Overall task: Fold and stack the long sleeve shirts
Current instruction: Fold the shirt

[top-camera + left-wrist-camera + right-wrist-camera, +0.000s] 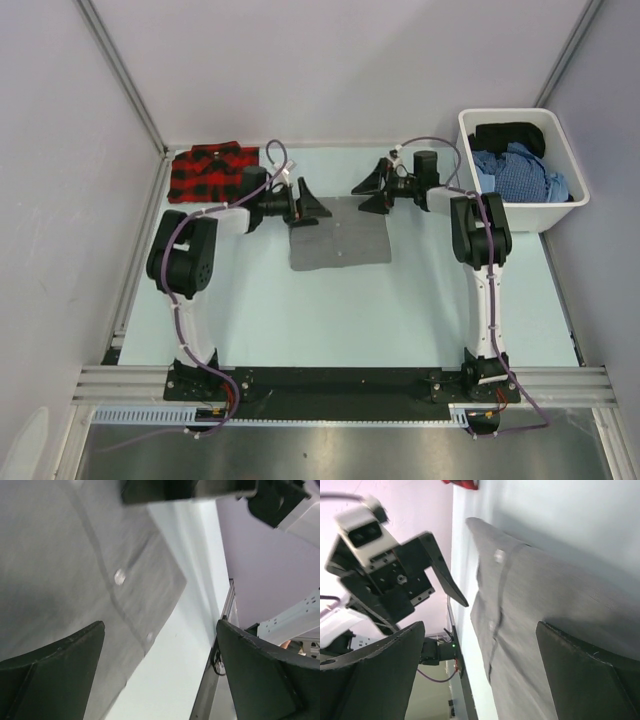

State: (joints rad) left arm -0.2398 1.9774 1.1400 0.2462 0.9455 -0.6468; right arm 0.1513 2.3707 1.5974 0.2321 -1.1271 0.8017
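Note:
The grey shirt (340,243) lies folded into a rectangle at the table's middle, button placket up; it also shows in the left wrist view (65,580) and the right wrist view (555,620). The red-and-black plaid shirt (210,170) lies folded at the far left corner. My left gripper (307,203) is open and empty over the grey shirt's far left corner. My right gripper (373,190) is open and empty just above the shirt's far right edge. The two grippers face each other.
A white bin (520,170) at the far right holds a blue checked garment (525,175) and a black one (510,135). A metal rail (340,385) runs along the near edge. Grey walls enclose the table.

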